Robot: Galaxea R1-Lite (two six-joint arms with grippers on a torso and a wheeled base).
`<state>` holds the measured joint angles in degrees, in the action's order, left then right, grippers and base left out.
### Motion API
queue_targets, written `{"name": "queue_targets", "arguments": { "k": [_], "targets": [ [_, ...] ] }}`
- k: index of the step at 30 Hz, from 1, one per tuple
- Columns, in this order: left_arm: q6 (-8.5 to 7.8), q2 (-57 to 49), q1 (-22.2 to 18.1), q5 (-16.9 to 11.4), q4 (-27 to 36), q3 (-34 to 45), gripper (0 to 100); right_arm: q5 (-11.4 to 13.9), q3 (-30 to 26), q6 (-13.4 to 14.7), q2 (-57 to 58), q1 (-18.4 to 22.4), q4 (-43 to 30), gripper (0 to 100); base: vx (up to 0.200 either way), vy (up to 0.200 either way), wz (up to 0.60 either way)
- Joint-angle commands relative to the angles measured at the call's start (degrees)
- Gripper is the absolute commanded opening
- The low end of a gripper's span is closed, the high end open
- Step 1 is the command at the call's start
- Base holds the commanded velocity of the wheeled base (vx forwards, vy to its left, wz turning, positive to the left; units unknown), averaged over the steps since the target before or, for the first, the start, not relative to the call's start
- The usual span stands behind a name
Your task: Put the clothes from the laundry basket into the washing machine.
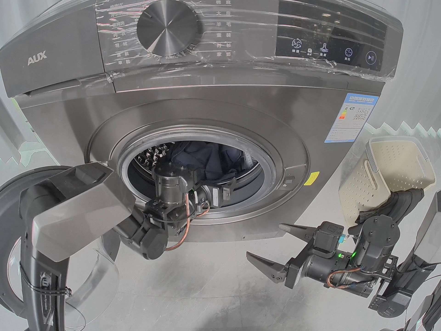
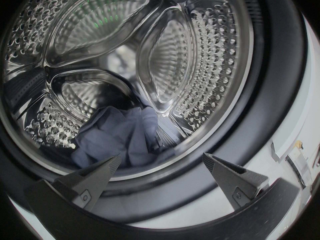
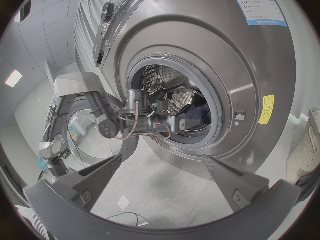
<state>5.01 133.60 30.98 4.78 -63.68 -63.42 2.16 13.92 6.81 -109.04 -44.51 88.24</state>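
Clothes (image 2: 116,134) lie in the washer (image 1: 257,111) drum.
Left gripper (image 2: 161,156) spread and empty at the drum's mouth; right gripper (image 1: 264,241) spread, near the basket (image 1: 399,162).

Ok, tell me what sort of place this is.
Likely a laundry area, perhaps a test room: a front-loading washing machine with its door open, blue clothes in the drum, and a cream laundry basket beside it.
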Motion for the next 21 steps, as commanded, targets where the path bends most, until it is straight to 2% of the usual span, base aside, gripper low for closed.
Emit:
{"name": "queue_targets", "arguments": {
  "k": [1,6,7,11,16,19,21],
  "targets": [
    [-0.09,-12.66,4.71,0.06,-7.95,19.38,100,0.04,-0.65,0.04,1.2,-0.23,0.01,100,0.0,0.0,0.0],
    [-0.26,-19.51,6.64,-0.3,-14.1,32.39,100,-0.14,-2.41,-0.05,4.72,-0.05,0.01,100,0.0,0.0,0.0],
    [-0.26,-19.78,6.73,-0.3,-14.19,32.83,100,-0.14,-2.5,-0.05,4.81,0.04,0.01,100,0.0,0.0,0.0],
    [0.61,-28.04,9.01,-0.38,-15.42,42.76,100,-0.4,-6.19,-0.05,8.76,0.91,0.01,100,0.0,0.0,0.0],
    [0.61,-36.3,10.95,0.14,-16.21,48.83,100,-1.19,-10.67,0.04,12.8,2.94,-0.08,100,0.0,0.0,0.0],
    [1.41,-40.61,12.18,1.64,-18.23,50.06,100,-1.72,-13.04,0.13,16.06,4.25,-0.08,100,0.0,0.0,0.0],
    [1.23,-42.63,12.27,4.63,-18.14,50.85,100,-2.33,-13.83,0.13,17.81,5.84,-0.17,100,0.0,0.0,0.0]
  ]
}}
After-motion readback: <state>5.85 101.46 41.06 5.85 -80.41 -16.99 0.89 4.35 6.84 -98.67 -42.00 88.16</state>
